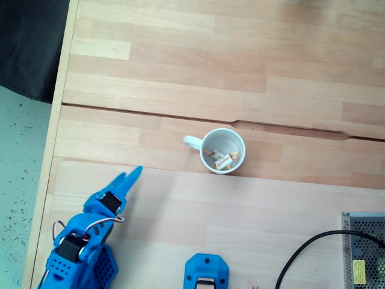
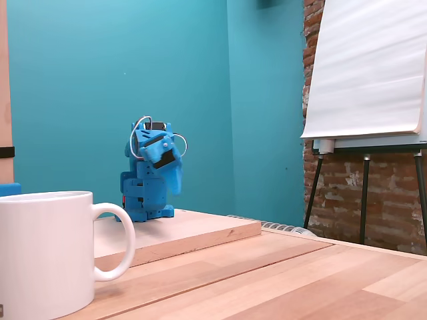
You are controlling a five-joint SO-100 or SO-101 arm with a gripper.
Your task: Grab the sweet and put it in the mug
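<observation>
In a fixed view from above, the white mug [image 1: 210, 137] stands upright near the middle of the wooden table, its handle pointing left. Wrapped sweets [image 1: 222, 161] with a white middle and yellow-orange ends lie on its bottom. My blue gripper [image 1: 133, 175] is at the lower left, well clear of the mug, its fingers partly open and holding nothing. In a fixed view from table height, the mug [image 2: 43, 250] fills the left foreground and hides what is inside it. The folded arm stands behind it with the gripper [image 2: 176, 191] pointing down.
A grey mesh metal box [image 1: 364, 251] and a black cable [image 1: 299, 257] sit at the lower right, and a blue part [image 1: 206, 272] lies at the bottom edge. The table's left edge [image 1: 53, 138] drops to the floor. An easel [image 2: 365, 127] stands to the right.
</observation>
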